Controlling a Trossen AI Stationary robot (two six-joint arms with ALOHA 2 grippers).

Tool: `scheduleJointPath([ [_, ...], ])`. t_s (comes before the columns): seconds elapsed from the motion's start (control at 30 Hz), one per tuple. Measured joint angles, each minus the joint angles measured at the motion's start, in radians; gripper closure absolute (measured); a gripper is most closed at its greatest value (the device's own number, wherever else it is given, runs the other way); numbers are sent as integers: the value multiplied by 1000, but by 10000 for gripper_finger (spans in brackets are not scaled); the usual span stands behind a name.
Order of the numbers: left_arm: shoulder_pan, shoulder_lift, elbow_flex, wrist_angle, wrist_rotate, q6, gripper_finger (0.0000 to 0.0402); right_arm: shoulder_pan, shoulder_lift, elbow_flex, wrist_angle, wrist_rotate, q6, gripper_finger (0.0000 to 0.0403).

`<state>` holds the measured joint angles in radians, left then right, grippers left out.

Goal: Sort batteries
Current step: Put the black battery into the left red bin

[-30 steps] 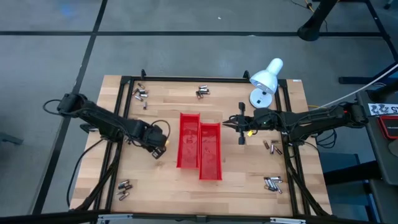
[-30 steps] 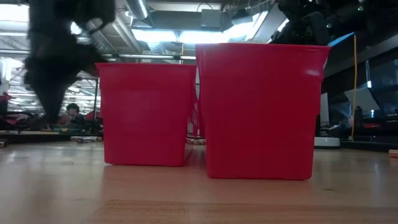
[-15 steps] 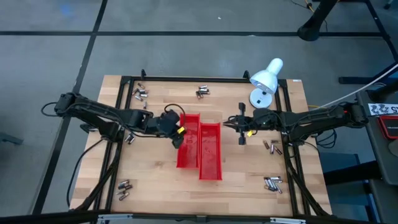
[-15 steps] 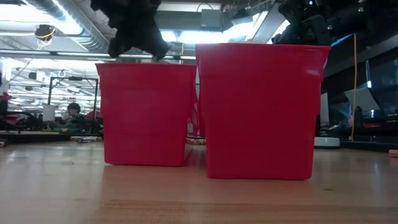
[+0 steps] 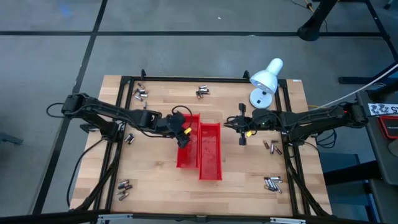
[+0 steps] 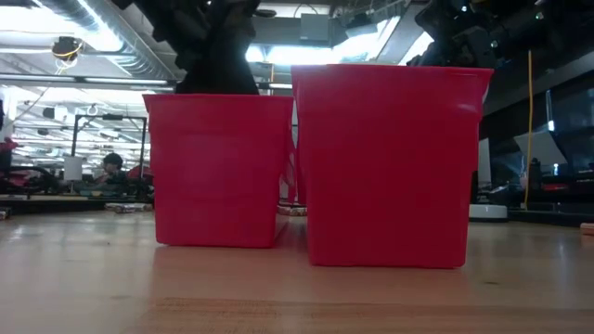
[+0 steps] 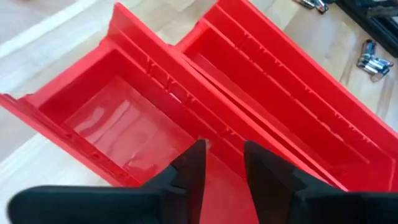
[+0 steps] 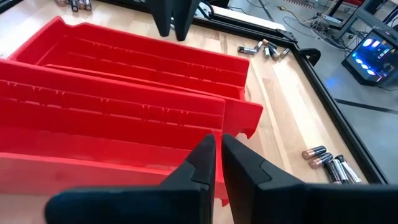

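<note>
— High view first: which step is in hand?

— The drop. On the wooden table (image 5: 155,180) two red trays stand side by side. The left gripper (image 5: 185,129) hangs over the left red tray (image 5: 188,155), and the right red tray (image 5: 210,155) is just beyond it. In its wrist view the fingers (image 7: 189,171) stand apart with only tray floor showing between them.

— So it's released. Is a battery in there?

— I can't make one out inside the tray.

— And the other arm?

— The right gripper (image 5: 227,124) waits beside the right tray's far end, its jaws clenched and nothing visible between them.

— Where are the batteries?

— All well apart from both grippers, in small clusters near the table's corners and edges: one (image 5: 140,94) behind the left gripper, another (image 5: 272,147) behind the right.

— Next move?

— I'd say lift clear of the tray wall, then reach for a cluster and single out one cell.
</note>
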<state>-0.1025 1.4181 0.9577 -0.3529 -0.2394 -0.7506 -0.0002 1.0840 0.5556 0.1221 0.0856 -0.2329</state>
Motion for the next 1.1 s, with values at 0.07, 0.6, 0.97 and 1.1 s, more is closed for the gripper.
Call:
scheduleJointPath([
  [0.07, 1, -2, 0, -4, 0, 1, 283, 0, 0, 0, -2, 0, 0, 372],
  [0.6, -136, -8, 291, -608, 182, -89, 289, 0, 0, 0, -1, 0, 0, 372],
  [0.97, -547, -2, 188, -611, 257, -590, 290, 0, 0, 0, 0, 0, -4, 372],
  [1.1, -677, -2, 115, -473, 260, -724, 290, 0, 0, 0, -2, 0, -4, 372],
])
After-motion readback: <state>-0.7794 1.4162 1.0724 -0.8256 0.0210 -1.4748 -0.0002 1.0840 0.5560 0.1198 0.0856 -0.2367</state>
